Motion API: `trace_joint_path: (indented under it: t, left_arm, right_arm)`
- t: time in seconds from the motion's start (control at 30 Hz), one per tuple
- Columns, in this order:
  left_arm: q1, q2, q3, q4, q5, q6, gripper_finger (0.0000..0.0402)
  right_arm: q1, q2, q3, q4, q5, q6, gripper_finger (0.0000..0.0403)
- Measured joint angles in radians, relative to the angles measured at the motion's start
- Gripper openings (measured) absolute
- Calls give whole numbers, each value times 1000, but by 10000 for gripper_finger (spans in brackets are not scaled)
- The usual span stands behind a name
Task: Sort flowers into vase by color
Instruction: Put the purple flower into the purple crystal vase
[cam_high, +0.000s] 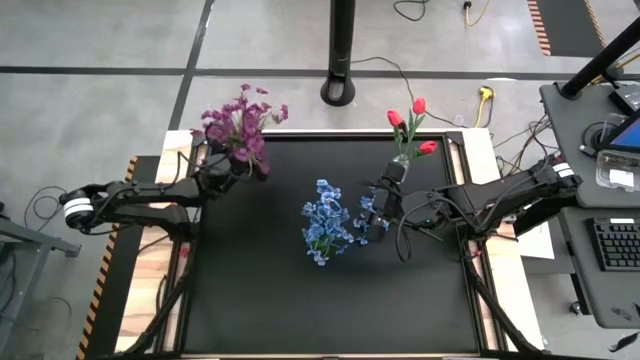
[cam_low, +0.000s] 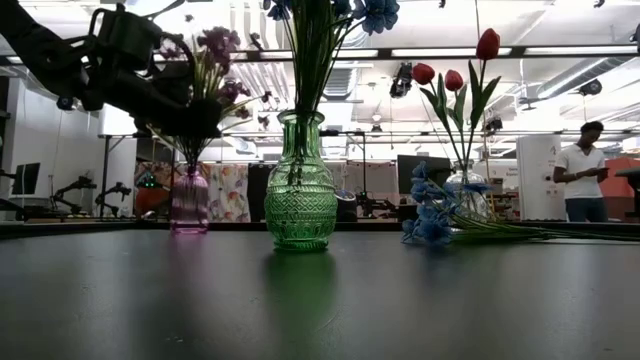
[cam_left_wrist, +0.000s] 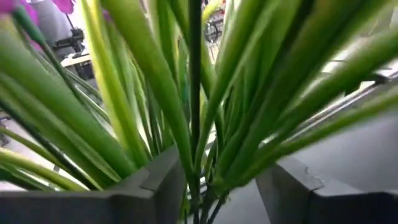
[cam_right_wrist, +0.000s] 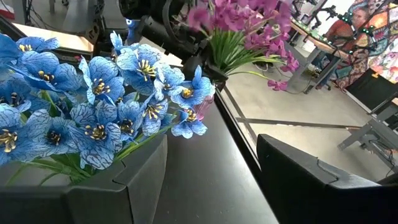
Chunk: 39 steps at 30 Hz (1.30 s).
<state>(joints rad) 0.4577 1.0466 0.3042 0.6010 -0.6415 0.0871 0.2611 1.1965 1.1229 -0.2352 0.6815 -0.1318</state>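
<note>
A: Start near. What's closest?

B: In the low view, the green vase (cam_low: 300, 185) stands nearest on the black table (cam_high: 270, 300), around the middle, with blue flowers (cam_high: 327, 222) upright in it.

A: And the right arm?

B: It reaches in from the right edge, held high and pointing left. The right gripper (cam_high: 372, 215) sits just right of the blue bunch, fingers parted; nothing sits between them in the wrist view. A loose blue sprig (cam_low: 432, 212) lies flat on the table below it, stem (cam_low: 540, 233) running right.

A: The left arm?

B: It comes in from the left edge, stretched toward the far left corner. The left gripper (cam_high: 232, 170) is at the purple flowers (cam_high: 240, 122), and its fingers (cam_left_wrist: 158, 186) stand part open around the green stems (cam_left_wrist: 199, 112). Whether they press the stems, I can't tell.

A: What holds the purple ones?

B: A pink vase (cam_low: 189, 200) at the far left. The bunch stands upright in it.

A: And the far right?

B: A clear vase (cam_low: 466, 195) with three red tulips (cam_high: 412, 122). Beyond the table, a person (cam_low: 583, 172) stands at the right.
</note>
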Motion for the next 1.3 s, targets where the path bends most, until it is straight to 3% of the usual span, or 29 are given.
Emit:
trace_joint_path:
  t: [0.27, 0.5, 0.67, 1.1, 1.3]
  left_arm:
    - [-2, -1, 6, -52, -3, -16, 239]
    - [-10, -5, 37, -142, -3, -47, 270]
    - [-12, -9, 78, -231, -3, -50, 279]
    - [-23, -10, 284, -739, 11, -190, 281]
    - [-27, -10, 351, -836, 58, -222, 281]
  right_arm:
    - [0, 0, 0, 0, 0, 0, 242]
    - [0, 0, 0, 0, 0, -3, 242]
    - [0, 0, 0, 0, 0, -3, 242]
    - [-12, -4, 0, 5, 0, 1, 242]
    - [-11, -4, 0, 8, 0, 0, 242]
